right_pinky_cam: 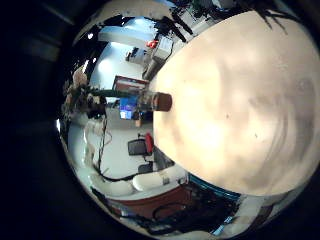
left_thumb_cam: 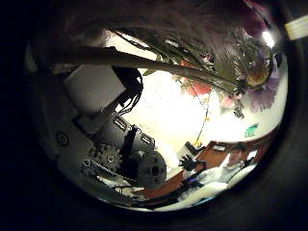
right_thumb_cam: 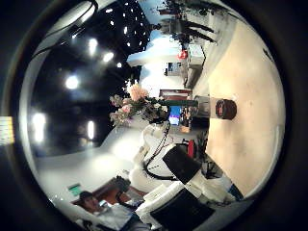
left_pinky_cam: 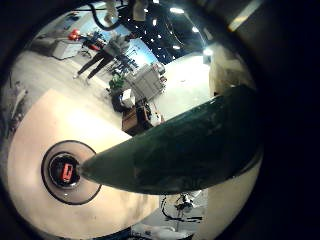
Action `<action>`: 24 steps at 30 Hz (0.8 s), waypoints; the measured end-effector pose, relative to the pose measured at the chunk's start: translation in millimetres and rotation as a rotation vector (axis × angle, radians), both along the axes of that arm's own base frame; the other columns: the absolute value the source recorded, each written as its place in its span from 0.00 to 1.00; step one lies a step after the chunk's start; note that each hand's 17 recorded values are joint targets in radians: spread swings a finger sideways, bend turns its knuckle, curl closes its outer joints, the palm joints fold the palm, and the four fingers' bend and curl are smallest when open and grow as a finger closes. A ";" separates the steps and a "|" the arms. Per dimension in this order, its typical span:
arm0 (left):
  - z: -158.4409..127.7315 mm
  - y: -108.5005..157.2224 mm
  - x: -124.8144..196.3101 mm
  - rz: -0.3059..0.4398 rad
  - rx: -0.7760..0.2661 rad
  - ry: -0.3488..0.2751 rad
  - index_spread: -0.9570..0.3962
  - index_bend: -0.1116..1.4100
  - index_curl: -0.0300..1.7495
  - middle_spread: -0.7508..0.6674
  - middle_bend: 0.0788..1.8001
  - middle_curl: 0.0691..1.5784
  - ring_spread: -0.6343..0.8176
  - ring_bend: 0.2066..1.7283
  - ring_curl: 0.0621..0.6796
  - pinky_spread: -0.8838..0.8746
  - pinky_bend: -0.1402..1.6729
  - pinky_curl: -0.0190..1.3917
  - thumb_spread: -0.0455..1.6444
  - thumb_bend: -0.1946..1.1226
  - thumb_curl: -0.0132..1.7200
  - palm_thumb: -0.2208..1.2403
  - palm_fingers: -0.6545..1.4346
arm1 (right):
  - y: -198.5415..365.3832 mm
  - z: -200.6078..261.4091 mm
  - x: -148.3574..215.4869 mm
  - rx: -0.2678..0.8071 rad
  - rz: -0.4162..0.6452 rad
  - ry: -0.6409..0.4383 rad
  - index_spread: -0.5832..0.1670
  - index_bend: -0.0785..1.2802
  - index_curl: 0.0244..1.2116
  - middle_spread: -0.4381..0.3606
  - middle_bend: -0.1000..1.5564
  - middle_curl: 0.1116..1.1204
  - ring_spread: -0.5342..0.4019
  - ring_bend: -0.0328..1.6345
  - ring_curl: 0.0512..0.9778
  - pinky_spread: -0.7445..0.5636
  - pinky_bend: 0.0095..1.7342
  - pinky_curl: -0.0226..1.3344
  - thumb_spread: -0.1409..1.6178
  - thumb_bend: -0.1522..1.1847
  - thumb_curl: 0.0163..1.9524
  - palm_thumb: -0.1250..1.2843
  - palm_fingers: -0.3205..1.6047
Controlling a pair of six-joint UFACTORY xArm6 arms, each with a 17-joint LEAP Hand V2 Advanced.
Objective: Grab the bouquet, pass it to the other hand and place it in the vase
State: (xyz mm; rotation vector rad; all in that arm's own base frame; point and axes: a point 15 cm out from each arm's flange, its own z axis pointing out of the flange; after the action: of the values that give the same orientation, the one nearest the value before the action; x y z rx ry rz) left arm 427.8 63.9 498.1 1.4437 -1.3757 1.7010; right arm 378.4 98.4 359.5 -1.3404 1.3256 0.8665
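The bouquet's flowers (left_thumb_cam: 255, 72) and stems (left_thumb_cam: 125, 60) cross close in front of my left palm in the left thumb side palm view. Its green, tapered bundle of stems fills much of the left little finger side palm view. The right thumb side palm view shows the bouquet (right_thumb_cam: 130, 101) held up in the air by my left hand (right_thumb_cam: 166, 114), directly above the vase (right_thumb_cam: 225, 109). The vase (left_pinky_cam: 68, 172) stands upright on the round table (left_pinky_cam: 40, 130), seen from above with its mouth open. My right hand (left_thumb_cam: 135, 159) hangs lower, away from the bouquet, with relaxed fingers.
The round table (right_pinky_cam: 240, 100) carries only the vase (right_pinky_cam: 160, 100). My left arm (right_pinky_cam: 100, 140) rises beside the table's edge. Desks, chairs and other room furniture (left_pinky_cam: 140, 85) stand beyond the table.
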 end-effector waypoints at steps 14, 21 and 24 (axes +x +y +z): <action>-74.1 50.5 10.9 -0.026 0.117 0.133 0.61 0.07 0.45 0.85 0.07 0.26 0.78 0.31 0.24 0.72 0.17 0.55 0.54 0.10 0.25 0.24 0.14 | 1.7 0.8 -3.6 0.002 0.015 0.000 0.37 0.19 0.22 0.73 0.17 0.19 0.83 0.34 0.21 0.97 0.40 0.23 0.70 0.10 0.21 0.51 0.20; -85.4 79.4 -10.1 -0.024 0.098 0.194 0.71 0.10 0.29 0.93 0.05 0.20 0.87 0.24 0.17 0.86 0.16 0.41 0.52 0.12 0.23 0.22 0.17 | 1.9 0.5 -4.7 -0.002 0.018 0.000 0.38 0.19 0.23 0.73 0.17 0.19 0.83 0.33 0.21 0.97 0.41 0.22 0.70 0.10 0.21 0.51 0.21; -87.8 85.3 -16.0 -0.026 0.125 0.240 0.72 0.14 0.25 0.94 0.05 0.18 0.89 0.22 0.15 0.87 0.16 0.37 0.52 0.12 0.22 0.22 0.20 | 2.2 2.1 -5.5 -0.005 0.020 -0.004 0.39 0.19 0.24 0.72 0.17 0.19 0.83 0.33 0.21 0.97 0.40 0.22 0.70 0.10 0.21 0.51 0.21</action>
State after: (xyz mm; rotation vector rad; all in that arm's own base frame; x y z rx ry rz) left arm 411.7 149.2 410.3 1.6319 -1.3808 1.3947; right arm 372.9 100.5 361.6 -1.3602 1.3142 0.8740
